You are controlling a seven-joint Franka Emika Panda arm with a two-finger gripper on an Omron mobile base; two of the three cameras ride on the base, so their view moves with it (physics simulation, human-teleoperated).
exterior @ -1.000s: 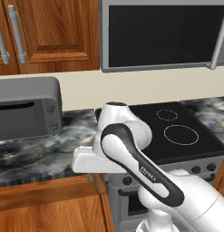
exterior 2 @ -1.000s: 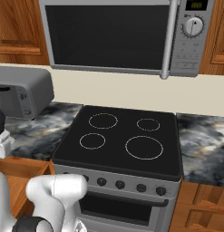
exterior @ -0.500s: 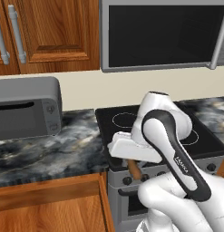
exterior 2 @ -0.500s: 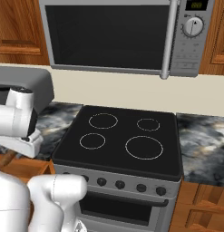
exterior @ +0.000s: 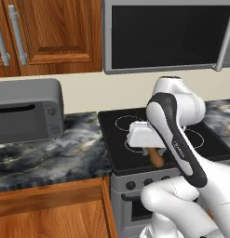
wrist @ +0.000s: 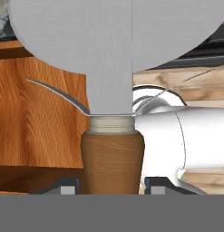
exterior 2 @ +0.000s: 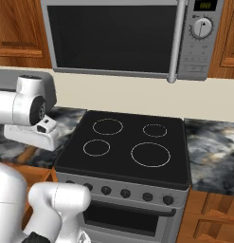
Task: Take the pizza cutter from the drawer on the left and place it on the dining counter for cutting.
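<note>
The white arm rises from the base and bends at the elbow, so that the forearm goes down and forward. The wrist is turned sideways and the hand is level. The gripper (wrist: 111, 186) is closed on the brown handle of the pizza cutter (wrist: 112, 81), one finger at each side of it. In the left base view the fingertips show below the hand.

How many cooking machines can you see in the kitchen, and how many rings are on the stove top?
Stove: 1
Microwave: 1
Toaster oven: 1
Total machines: 3
Burner rings on the stove top: 4
Pizza cutter in the gripper: 1
</note>
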